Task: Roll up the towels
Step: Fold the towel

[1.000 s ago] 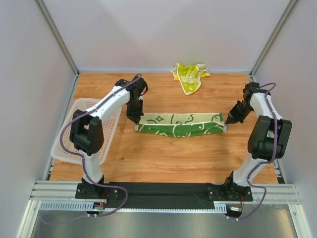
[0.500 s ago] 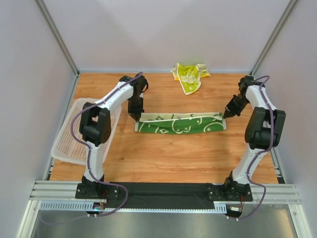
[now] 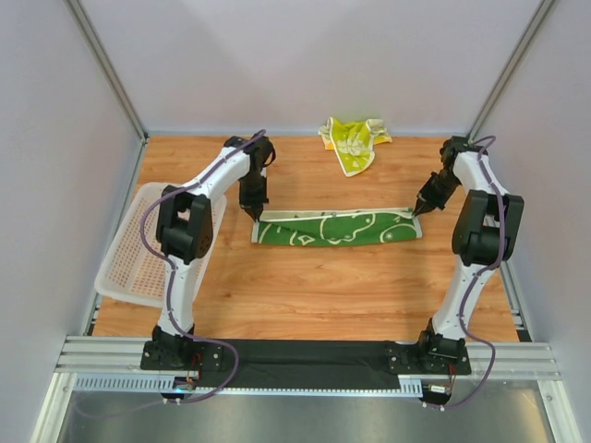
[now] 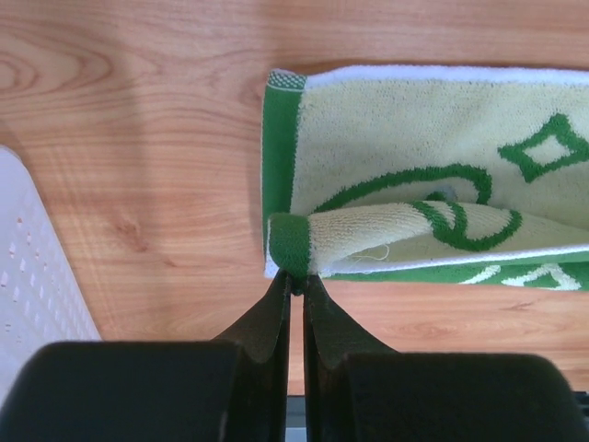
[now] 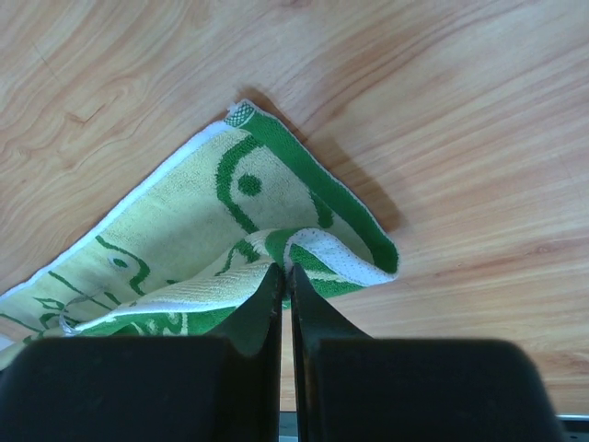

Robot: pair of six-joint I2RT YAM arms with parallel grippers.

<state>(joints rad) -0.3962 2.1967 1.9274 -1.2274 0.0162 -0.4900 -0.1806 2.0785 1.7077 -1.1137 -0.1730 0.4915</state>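
Wood-grain tabletop (image 3: 305,286), light orange-brown, boxed in by plain pale walls (image 3: 305,65) on three sides with slanted aluminium frame posts (image 3: 106,69) in the far corners; a dark strip and metal rail (image 3: 305,365) run along the near edge under both arm bases. White perforated plastic basket (image 3: 129,272) sits at the left edge of the tabletop, tilted a bit and overhanging the side. Green towel (image 3: 337,229), dark green with a white pattern, lies mid-tabletop as a narrow strip. Its long axis runs left to right, roughly parallel to the near edge, with ends pointing toward the two side walls. One long edge is curled over onto the rest, and the paler yellowish underside shows in both wrist views. Left hand (image 3: 250,213) is at the towel's left end, fingers nearly together and pinching the curled green corner there. Right hand (image 3: 417,211) is at the right end, fingers pressed together on the folded corner, with the towel's white-trimmed tip pointing away past it. Both arms reach out from the near edge, one per end, and the towel is stretched between them. Yellow-and-lime towel (image 3: 353,141) lies crumpled at the far edge by the back wall, well apart from the green one, untouched.
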